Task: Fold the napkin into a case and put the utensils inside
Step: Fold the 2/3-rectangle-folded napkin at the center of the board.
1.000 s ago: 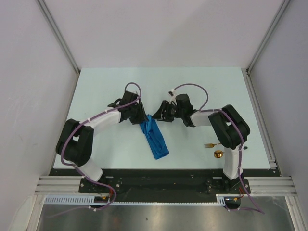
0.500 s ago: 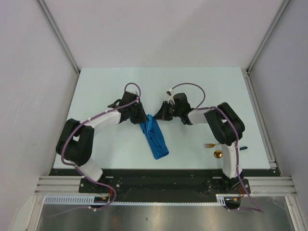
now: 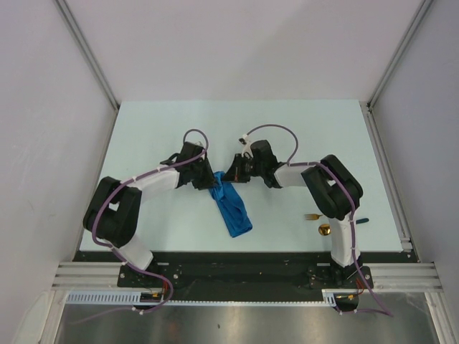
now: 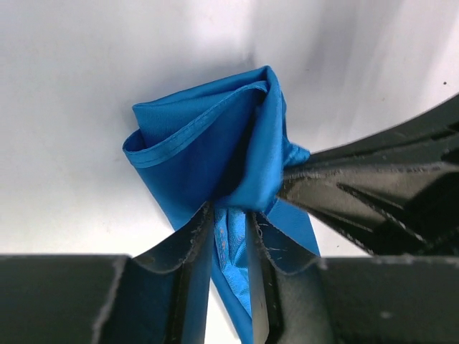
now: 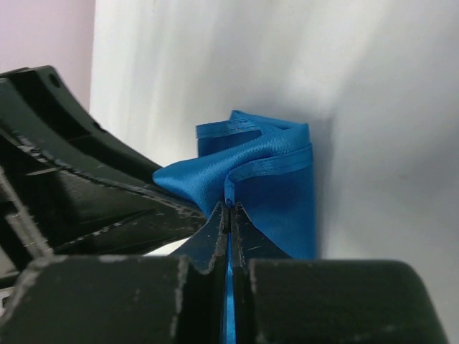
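The blue napkin [image 3: 234, 209] lies on the table as a narrow oblong case, its far end bunched up. My left gripper [image 3: 211, 181] reaches that far end from the left; in the left wrist view a fold of the napkin [image 4: 208, 143] fills the narrow gap of the left gripper [image 4: 229, 215]. My right gripper [image 3: 224, 178] meets it from the right, and the right gripper [image 5: 229, 208] is shut on a hemmed edge of the napkin [image 5: 280, 179]. The utensils lie at the near right: the fork [image 3: 310, 216] and the spoon [image 3: 325, 230], their handles partly hidden behind my right arm.
The two grippers are almost touching over the napkin's far end. The pale table [image 3: 301, 129] is walled by white panels at the back and sides. A metal rail [image 3: 387, 172] runs along its right edge.
Both grippers have moved in on the napkin's far end. The right gripper slid left and closed on the edge. The left gripper narrowed onto a fold, and the cloth's end has bunched up.
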You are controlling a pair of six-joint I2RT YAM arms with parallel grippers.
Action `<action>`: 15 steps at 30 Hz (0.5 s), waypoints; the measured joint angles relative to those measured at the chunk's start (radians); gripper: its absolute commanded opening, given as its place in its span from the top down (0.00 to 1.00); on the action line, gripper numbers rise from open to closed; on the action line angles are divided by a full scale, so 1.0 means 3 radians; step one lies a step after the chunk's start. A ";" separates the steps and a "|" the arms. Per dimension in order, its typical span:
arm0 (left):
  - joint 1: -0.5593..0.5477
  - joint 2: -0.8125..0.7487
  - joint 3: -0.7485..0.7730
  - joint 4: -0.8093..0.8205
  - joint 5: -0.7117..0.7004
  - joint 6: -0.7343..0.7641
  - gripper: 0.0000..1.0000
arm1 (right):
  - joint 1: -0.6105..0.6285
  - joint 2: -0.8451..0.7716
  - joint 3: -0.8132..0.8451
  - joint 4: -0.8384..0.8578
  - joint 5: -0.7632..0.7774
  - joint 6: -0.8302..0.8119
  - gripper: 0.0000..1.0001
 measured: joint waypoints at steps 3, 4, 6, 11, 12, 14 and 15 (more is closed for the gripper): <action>0.0013 -0.0001 -0.0034 0.0003 -0.0010 -0.0017 0.75 | 0.0034 0.0000 0.0000 0.0066 -0.0034 0.0084 1.00; 0.0019 -0.0001 -0.0047 0.0009 -0.0018 -0.0017 0.75 | 0.0039 0.0000 0.0000 0.0092 -0.0052 0.0111 1.00; 0.0034 -0.0017 -0.0085 0.0024 -0.0032 -0.0019 0.76 | 0.0045 0.0000 0.0000 0.0139 -0.0085 0.0155 1.00; 0.0071 -0.0066 -0.0172 0.0074 -0.0057 -0.0043 0.73 | 0.0052 0.0005 0.0000 0.0240 -0.0150 0.0230 1.00; 0.0078 -0.0083 -0.0195 0.0092 -0.0056 -0.0046 0.71 | 0.0052 0.0015 0.0001 0.0261 -0.0165 0.0247 1.00; 0.0088 -0.0139 -0.0247 0.0112 -0.0053 -0.0050 0.65 | 0.0055 0.0043 0.0008 0.0289 -0.0203 0.0267 1.00; 0.0094 -0.0169 -0.0271 0.0116 -0.0047 -0.0050 0.63 | 0.0056 0.0069 0.0013 0.0306 -0.0225 0.0280 1.00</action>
